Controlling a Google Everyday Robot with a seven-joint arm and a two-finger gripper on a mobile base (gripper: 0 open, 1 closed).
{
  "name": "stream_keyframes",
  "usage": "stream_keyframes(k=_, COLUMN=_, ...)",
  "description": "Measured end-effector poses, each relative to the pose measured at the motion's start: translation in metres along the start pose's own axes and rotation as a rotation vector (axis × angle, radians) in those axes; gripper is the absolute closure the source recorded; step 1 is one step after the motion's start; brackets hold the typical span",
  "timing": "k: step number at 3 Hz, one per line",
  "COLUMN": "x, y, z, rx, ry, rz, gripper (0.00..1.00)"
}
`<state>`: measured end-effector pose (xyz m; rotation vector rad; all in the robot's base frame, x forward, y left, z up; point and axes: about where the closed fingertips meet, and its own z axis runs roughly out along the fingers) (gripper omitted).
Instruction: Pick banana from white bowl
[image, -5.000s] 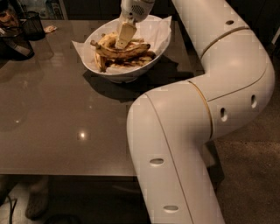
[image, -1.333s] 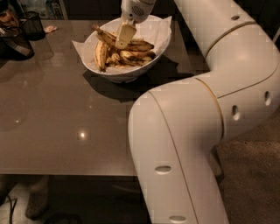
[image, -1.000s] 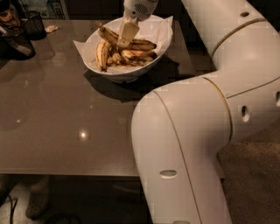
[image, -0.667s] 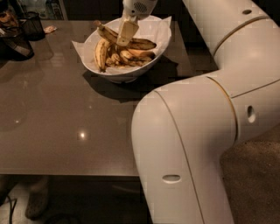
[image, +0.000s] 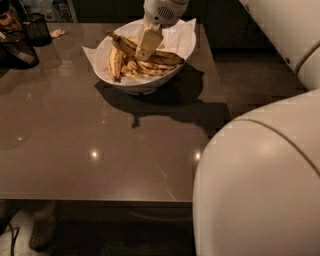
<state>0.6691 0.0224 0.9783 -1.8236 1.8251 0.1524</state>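
The white bowl (image: 150, 86) stands at the far middle of the brown table, lined with crinkled white paper (image: 186, 36). It holds several bananas. My gripper (image: 145, 52) reaches down into the bowl from above, and its pale finger (image: 149, 43) crosses the long, slim, brown-streaked banana (image: 167, 59). The gripper is shut on this banana. The banana's dark stem end (image: 111, 35) is tilted up above the left rim, and its other end lies low at the right. A plumper yellow banana (image: 116, 62) lies at the bowl's left side.
My arm's big white links (image: 260, 185) fill the right and lower right. A black mesh cup (image: 37, 29) and a dark object (image: 16, 51) stand at the table's far left. The table's front edge (image: 100, 200) is near, with a shoe (image: 42, 231) below it.
The slim banana's stem end has risen from lying among the others to sticking up past the bowl's left rim. The gripper has lifted slightly with it.
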Motion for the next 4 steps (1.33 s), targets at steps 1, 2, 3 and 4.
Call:
stream_keyframes(k=1, x=-0.007, y=0.012, z=-0.007, rx=0.006, ry=0.026, rz=-0.009, gripper=1.00)
stream_keyframes(k=2, x=-0.017, y=0.044, z=-0.032, rx=0.029, ry=0.051, rz=-0.002, gripper=1.00)
stream_keyframes(k=3, x=-0.025, y=0.076, z=-0.053, rx=0.041, ry=0.068, rz=0.031, gripper=1.00)
stream_keyframes(k=4, x=-0.025, y=0.079, z=-0.059, rx=0.048, ry=0.065, rz=0.044, gripper=1.00)
